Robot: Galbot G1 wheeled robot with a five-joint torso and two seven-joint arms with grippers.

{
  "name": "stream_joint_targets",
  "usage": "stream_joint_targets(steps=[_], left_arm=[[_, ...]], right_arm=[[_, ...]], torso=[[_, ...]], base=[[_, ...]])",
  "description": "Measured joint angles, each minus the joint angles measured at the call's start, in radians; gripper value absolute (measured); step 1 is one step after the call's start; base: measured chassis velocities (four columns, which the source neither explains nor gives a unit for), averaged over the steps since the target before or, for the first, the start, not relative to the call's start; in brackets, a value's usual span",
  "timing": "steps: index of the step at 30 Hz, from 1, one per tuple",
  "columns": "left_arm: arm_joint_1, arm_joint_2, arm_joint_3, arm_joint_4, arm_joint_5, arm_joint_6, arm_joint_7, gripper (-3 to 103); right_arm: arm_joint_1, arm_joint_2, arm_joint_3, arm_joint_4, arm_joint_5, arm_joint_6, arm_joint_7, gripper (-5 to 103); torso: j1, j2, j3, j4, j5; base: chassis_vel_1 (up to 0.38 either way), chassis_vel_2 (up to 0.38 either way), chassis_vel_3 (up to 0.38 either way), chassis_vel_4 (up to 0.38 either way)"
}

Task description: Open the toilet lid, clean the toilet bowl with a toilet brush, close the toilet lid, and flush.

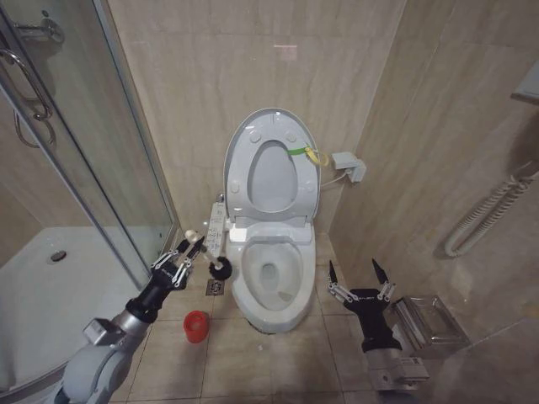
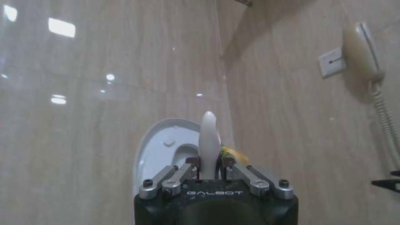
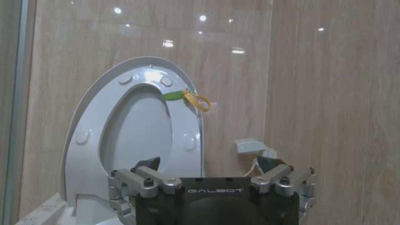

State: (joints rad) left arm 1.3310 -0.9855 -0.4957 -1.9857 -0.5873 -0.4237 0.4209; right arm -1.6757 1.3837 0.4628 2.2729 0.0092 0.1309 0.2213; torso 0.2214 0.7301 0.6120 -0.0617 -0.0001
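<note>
Your left tool (image 1: 192, 250) is clamped on the toilet brush (image 1: 221, 268), bristle head hanging just left of the toilet bowl (image 1: 269, 290) rim, so swing it right, while your right tool (image 1: 358, 276) idles wide open, lid (image 1: 271, 164) up.

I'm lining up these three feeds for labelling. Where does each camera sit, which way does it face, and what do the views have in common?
Head view: from the robot's head, looking forward and down at the toilet bowl, raised toilet lid and red holder cup; both arms show, left claw holding the toilet brush, right claw open.
Left wrist view: on the left arm, facing the wall; left claw clamps the pale handle.
Right wrist view: on the right arm, facing the lid; right claw in view.
Shared: the raised lid.
</note>
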Motion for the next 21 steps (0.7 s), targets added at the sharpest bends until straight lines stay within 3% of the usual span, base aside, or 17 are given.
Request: stream_joint_targets(steps=[9, 19, 21], left_arm=[[-0.195, 0.044, 0.170, 0.146, -0.067, -0.022, 0.053, 20], [-0.382, 0.057, 0.306, 0.253, -0.127, -0.019, 0.062, 20], [-0.453, 0.050, 0.382, 0.312, -0.131, -0.018, 0.058, 20]], right_arm=[[0.000, 0.000, 0.000, 0.000, 0.000, 0.000, 0.000, 100], [0.000, 0.000, 0.000, 0.000, 0.000, 0.000, 0.000, 100], [0.000, 0.000, 0.000, 0.000, 0.000, 0.000, 0.000, 100]], torso=[[0.000, 0.000, 0.000, 0.0000, 0.0000], [0.000, 0.000, 0.000, 0.0000, 0.0001], [0.000, 0.000, 0.000, 0.0002, 0.0002]], base=[[0.000, 0.000, 0.000, 0.000], [0.000, 0.000, 0.000, 0.000], [0.000, 0.000, 0.000, 0.000]])
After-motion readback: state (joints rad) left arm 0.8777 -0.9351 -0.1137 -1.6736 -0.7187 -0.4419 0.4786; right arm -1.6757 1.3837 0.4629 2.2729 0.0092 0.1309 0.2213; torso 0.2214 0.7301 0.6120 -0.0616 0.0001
